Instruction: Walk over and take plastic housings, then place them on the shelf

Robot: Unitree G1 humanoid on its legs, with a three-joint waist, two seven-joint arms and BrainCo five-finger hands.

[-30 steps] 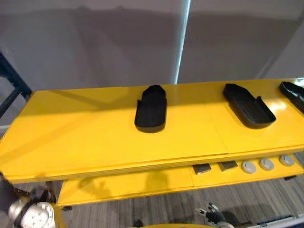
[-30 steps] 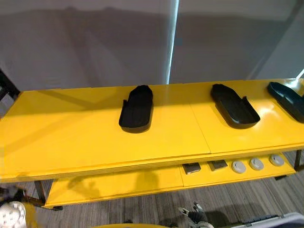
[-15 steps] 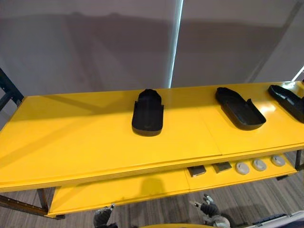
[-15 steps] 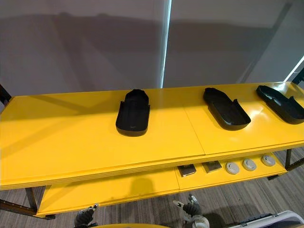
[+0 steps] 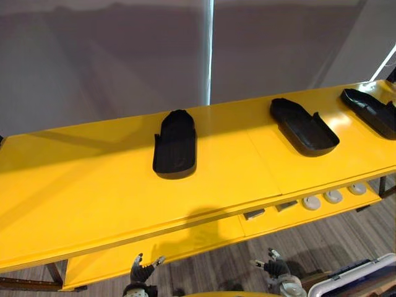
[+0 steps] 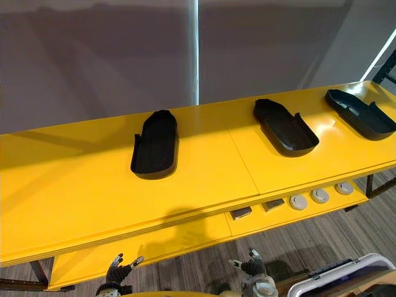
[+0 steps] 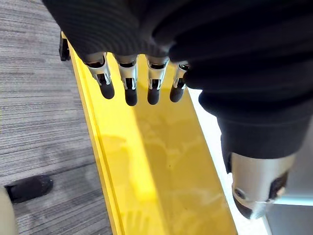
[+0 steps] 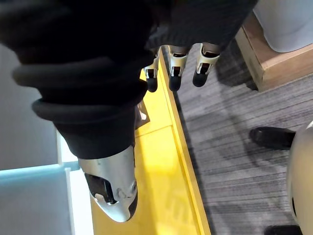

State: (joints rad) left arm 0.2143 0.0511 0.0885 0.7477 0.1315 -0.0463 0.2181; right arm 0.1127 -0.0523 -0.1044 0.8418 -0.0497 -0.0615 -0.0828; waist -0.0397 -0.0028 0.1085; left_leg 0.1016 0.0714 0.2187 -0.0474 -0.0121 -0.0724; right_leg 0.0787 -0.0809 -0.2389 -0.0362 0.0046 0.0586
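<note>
Three black plastic housings lie apart on the yellow top shelf (image 5: pixel 93 204): one near the middle (image 5: pixel 175 151), one further right (image 5: pixel 303 127), and one at the far right edge (image 5: pixel 371 111). Both hands hang low in front of the shelf, well below the housings. My left hand (image 5: pixel 142 272) is open and empty; in its wrist view its straight fingers (image 7: pixel 129 88) hang over the lower yellow shelf (image 7: pixel 161 161). My right hand (image 5: pixel 275 269) is also open and empty, and its fingers (image 8: pixel 171 73) hang straight over that shelf's front edge.
The lower shelf holds three grey round parts (image 5: pixel 333 197) and two small dark blocks (image 5: pixel 253 214). A white crate (image 5: pixel 352 281) stands on a wooden base at the lower right. A grey wall runs behind the shelf, and the floor is grey carpet.
The whole picture has shifted, so the camera has moved. My left hand, at the lower left corner a second ago, now hangs lower near the middle with its fingers straight.
</note>
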